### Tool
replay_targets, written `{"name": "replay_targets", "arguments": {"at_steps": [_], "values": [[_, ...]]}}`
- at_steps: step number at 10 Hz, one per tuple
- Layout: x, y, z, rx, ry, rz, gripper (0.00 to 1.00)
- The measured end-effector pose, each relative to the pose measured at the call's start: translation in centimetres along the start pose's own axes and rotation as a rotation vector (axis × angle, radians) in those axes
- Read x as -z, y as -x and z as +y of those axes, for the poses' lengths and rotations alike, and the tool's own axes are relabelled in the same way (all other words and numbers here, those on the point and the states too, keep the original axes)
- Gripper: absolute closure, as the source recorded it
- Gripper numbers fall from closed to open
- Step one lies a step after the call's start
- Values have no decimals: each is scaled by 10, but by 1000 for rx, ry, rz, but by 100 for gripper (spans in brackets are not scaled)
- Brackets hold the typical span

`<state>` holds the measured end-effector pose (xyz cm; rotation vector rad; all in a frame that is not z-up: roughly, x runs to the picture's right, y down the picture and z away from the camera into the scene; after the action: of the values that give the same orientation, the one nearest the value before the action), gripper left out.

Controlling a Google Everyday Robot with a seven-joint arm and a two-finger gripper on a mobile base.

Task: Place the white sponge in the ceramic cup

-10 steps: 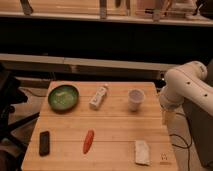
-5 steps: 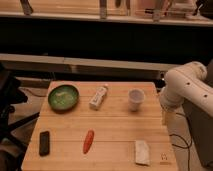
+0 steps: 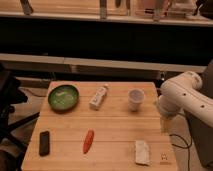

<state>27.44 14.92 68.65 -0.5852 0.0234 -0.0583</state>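
I see desk (image 3: 115, 127) of pale matt wood planks; cup (image 3: 135, 98) smooth white ceramic; sponge (image 3: 142, 151) soft, rough-looking; claw (image 3: 165, 122) at desk's right edge, pale matt.

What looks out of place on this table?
The white capped bottle lies on its side, askew, between the round green bowl and the small white ceramic cup. Nothing looks spilled. The gripper hangs at the right edge of the wooden table.

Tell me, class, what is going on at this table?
A robot arm reaches over the right edge of a wooden table. Its hand hangs at that edge, touching neither the white cup nor the white sponge. The sponge lies flat near the front edge, not yet in the cup.
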Motion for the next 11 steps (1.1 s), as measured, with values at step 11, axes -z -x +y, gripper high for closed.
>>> {"name": "replay_targets", "arguments": {"at_steps": [11], "values": [[-24, 18, 35, 187, 15, 10, 20]]}}
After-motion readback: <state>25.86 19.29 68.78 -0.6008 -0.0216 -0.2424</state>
